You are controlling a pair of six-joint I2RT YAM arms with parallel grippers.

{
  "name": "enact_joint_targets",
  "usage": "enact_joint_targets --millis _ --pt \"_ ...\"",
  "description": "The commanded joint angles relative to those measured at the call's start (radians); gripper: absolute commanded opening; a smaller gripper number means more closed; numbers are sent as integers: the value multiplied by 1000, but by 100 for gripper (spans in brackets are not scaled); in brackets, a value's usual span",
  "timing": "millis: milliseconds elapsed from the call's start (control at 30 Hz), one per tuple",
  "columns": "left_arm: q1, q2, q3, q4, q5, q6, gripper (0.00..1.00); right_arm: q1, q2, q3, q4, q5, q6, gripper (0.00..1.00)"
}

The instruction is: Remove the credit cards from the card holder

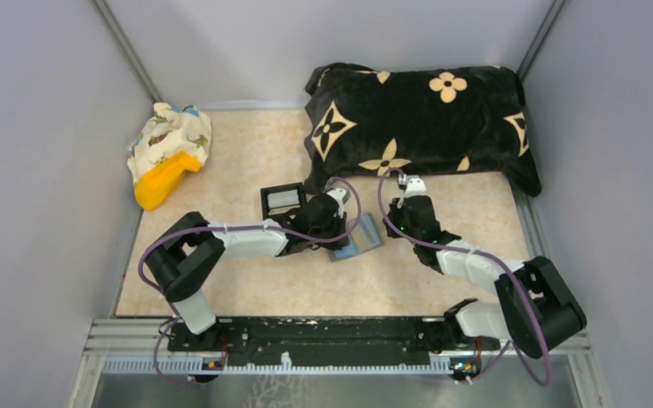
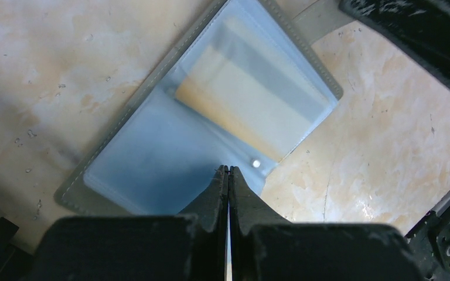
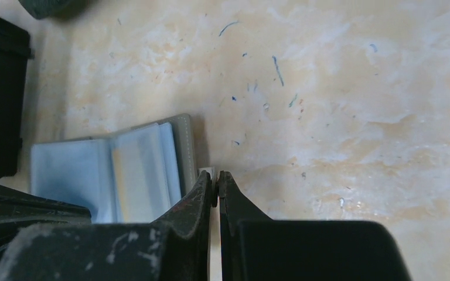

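Note:
The card holder (image 1: 359, 244) lies open on the table between the two arms, grey outside and light blue inside (image 2: 152, 158). A cream card (image 2: 252, 99) shows through its clear pocket, and again in the right wrist view (image 3: 132, 175). My left gripper (image 2: 228, 168) is shut, its tips resting on the blue inner face near a small white stud. My right gripper (image 3: 215, 175) is shut at the holder's grey edge (image 3: 184, 146) on a grey strap that sticks out there. From above, the left gripper (image 1: 340, 234) and the right gripper (image 1: 386, 228) flank the holder.
A black box (image 1: 282, 201) with a silvery compartment stands just left of the left gripper. A black pillow with gold flowers (image 1: 417, 119) fills the back right. A patterned cloth with a yellow object (image 1: 168, 157) lies at the back left.

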Motion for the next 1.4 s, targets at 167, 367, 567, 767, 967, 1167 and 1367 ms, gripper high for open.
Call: enact_joint_targets --millis 167,367,567,767,967,1167,1367 --pt "7 -6 -4 26 18 5 0 -43 -110 -6 -110 139 42 0" --pt "7 -4 -8 33 24 2 0 -56 -140 -36 -150 171 71 0" --pt "12 25 -5 47 38 -1 0 -56 -200 -75 -117 135 73 40" --pt "14 56 -3 61 48 -6 0 -48 -288 -46 -143 139 15 57" --pt "17 71 -3 62 49 -7 0 -17 -329 14 -183 143 -32 49" --pt "18 73 -3 66 56 -9 0 60 -267 46 -143 125 -32 40" --pt "20 62 -8 59 49 -5 0 61 -132 45 -100 111 7 0"
